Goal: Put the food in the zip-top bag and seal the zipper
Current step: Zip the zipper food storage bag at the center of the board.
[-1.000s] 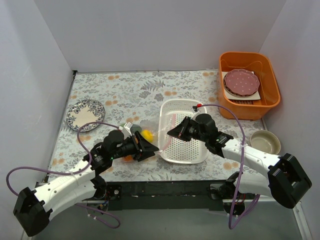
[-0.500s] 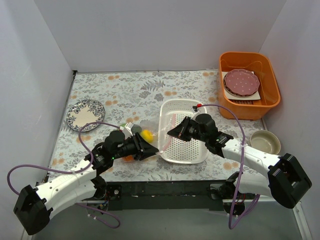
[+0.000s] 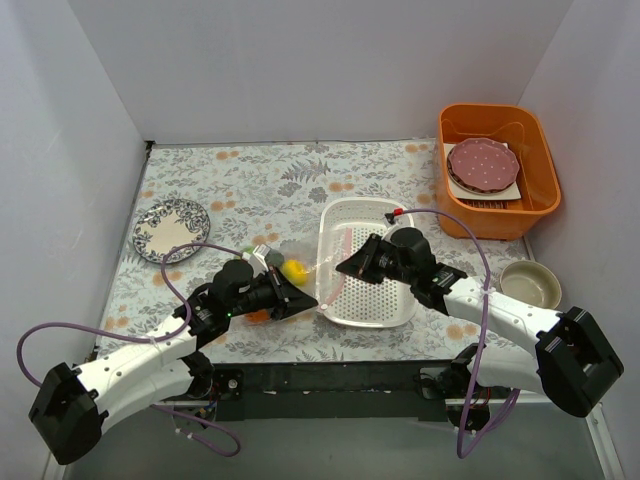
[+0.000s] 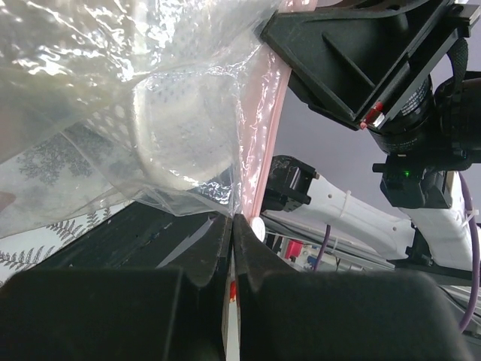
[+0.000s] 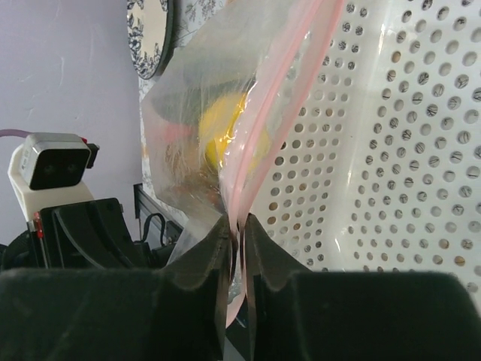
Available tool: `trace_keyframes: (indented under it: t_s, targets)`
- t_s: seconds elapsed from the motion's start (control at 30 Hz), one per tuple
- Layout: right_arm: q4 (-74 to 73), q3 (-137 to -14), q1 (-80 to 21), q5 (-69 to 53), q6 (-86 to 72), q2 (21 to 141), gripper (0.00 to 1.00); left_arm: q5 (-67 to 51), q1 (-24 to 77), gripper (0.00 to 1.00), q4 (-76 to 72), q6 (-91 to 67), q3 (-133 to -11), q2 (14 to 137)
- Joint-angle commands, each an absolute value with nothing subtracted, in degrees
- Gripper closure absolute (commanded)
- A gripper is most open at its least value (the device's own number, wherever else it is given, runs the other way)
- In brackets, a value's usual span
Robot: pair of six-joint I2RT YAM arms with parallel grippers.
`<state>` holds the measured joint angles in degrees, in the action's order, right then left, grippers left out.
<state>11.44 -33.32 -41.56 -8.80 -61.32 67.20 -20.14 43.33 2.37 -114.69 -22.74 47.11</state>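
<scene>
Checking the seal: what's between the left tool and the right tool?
The pink zipper, stretched from left tool to right tool; left wrist view shows it.

The counter [image 3: 250,180] is covered in a grey floral print. A white perforated basket [image 3: 372,206] sits on it directly under the right hand [image 3: 343,268], its near-left rim just beside the left hand [image 3: 306,297]. A blue-patterned plate [image 3: 171,228] lies well out to the left of the left hand and farther back. An orange tub [image 3: 455,215] stands beyond the right hand to its right, and a beige bowl [image 3: 530,283] is on its right. Both hands pinch the zip-top bag [image 3: 300,255]; whether it touches the counter cannot be told.
</scene>
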Motion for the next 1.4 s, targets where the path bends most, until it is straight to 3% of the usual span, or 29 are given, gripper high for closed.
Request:
trace_keyframes:
  t_s: [0.0, 0.07, 0.1, 0.2, 0.4, 0.73, 0.77, 0.8, 0.9, 0.93, 1.13, 1.37]
  targets:
    - [8.4, -35.9, -41.2, -8.4, -57.6, 64.8, 0.73, -20.3, 43.5, 1.00, 0.8, -118.7, -22.9, 46.9]
    - [4.2, -36.6, -41.3, -6.5, -56.4, 62.3, 0.66, -19.9, 43.6, 1.00, 1.3, -117.8, -23.3, 46.8]
    - [2.5, -36.9, -41.4, -5.5, -55.7, 61.2, 0.55, -19.6, 43.6, 1.00, 1.5, -117.5, -23.3, 46.5]
    - [-3.0, -36.6, -41.2, -2.9, -55.5, 56.0, 0.47, -19.3, 43.6, 1.00, 2.1, -116.4, -23.6, 46.3]
    - [-2.6, -32.3, -41.4, -4.2, -57.6, 47.8, 0.43, -18.9, 43.6, 1.00, 2.5, -114.3, -23.6, 46.2]
    - [-3.2, -31.8, -41.3, -1.6, -61.7, 49.1, 0.41, -18.5, 43.6, 1.00, 4.7, -110.7, -25.7, 45.5]
    - [-1.3, -31.1, -41.3, -3.4, -62.7, 49.3, 0.38, -18.5, 43.5, 1.00, 4.7, -110.6, -25.8, 45.7]
    - [0.3, -29.5, -41.3, -4.6, -64.1, 49.7, 0.21, -18.6, 43.5, 1.00, 4.8, -110.6, -25.9, 46.0]
    - [7.6, -27.1, -41.3, -9.4, -65.0, 51.1, 0.12, -18.5, 43.6, 1.00, 5.0, -110.4, -26.5, 46.1]
    - [9.2, -26.8, -41.3, -10.5, -64.9, 51.4, 0.02, -18.4, 43.6, 1.00, 5.3, -110.3, -26.4, 45.9]
    - [7.7, -28.2, -41.4, -11.3, -63.1, 51.9, 0.02, -18.2, 43.6, 1.00, 6.1, -110.2, -26.2, 45.2]
    - [-9.3, -34.4, -41.4, -1.1, -61.5, 50.4, 0.02, -18.3, 43.6, 1.00, 6.9, -109.6, -26.5, 45.1]
